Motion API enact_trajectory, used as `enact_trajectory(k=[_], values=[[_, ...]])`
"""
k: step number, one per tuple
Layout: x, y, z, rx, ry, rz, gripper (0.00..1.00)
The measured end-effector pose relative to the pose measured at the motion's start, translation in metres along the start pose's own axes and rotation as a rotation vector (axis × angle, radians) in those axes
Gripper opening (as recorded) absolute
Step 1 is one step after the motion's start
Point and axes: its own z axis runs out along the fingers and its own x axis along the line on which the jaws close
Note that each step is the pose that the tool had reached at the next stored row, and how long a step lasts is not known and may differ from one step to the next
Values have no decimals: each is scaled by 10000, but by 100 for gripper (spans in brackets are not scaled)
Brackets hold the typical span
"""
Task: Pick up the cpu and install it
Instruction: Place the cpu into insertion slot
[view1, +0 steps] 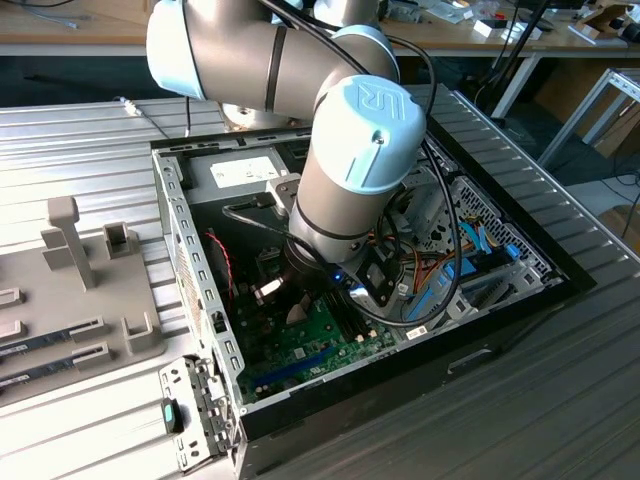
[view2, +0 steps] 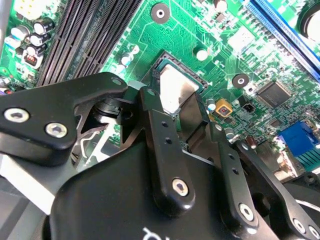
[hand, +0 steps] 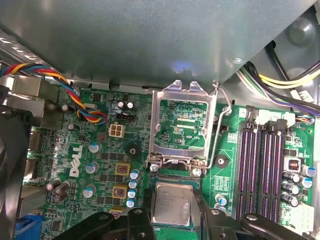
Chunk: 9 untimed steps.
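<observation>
The cpu (hand: 172, 204), a silvery square with a thin green rim, lies flat between my two black fingers (hand: 144, 220) in the first wrist view. My gripper (hand: 173, 222) is part open around it, one finger at each side. In the second wrist view the cpu (view2: 175, 89) sits low in the dark socket frame (view2: 161, 61) on the green motherboard (view2: 210, 30). I cannot tell whether it rests in the socket or hovers just above. There my gripper (view2: 172, 107) covers its near edge. The exterior view has my arm (view1: 350, 170) reaching down into the open computer case (view1: 200, 290).
The socket's metal load plate (hand: 182, 125) stands swung open, its wire lever (hand: 222, 107) raised beside it. Memory slots (hand: 260, 170) run along one side and coloured cables (hand: 75, 95) along the other. A grey fixture tray (view1: 90, 290) lies at the exterior view's left.
</observation>
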Motion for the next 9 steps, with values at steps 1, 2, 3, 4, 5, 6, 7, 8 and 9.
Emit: enact_trajectory(k=[1,2,3,4,5,6,7,8,9], values=[[0,0,0,0,0,0,41],[0,0,-1,-1,-1,0,41],[0,0,-6,-1,-2,0,41],[0,1,-14,-2,-2,0,41],[-1,2,-22,0,-1,0,41],[-1,2,-28,-2,-1,0,41],[-1,3,-36,-8,-1,0,41],[-1,4,-38,-11,-3,0,41],[-1,4,-42,-13,-2,0,41]])
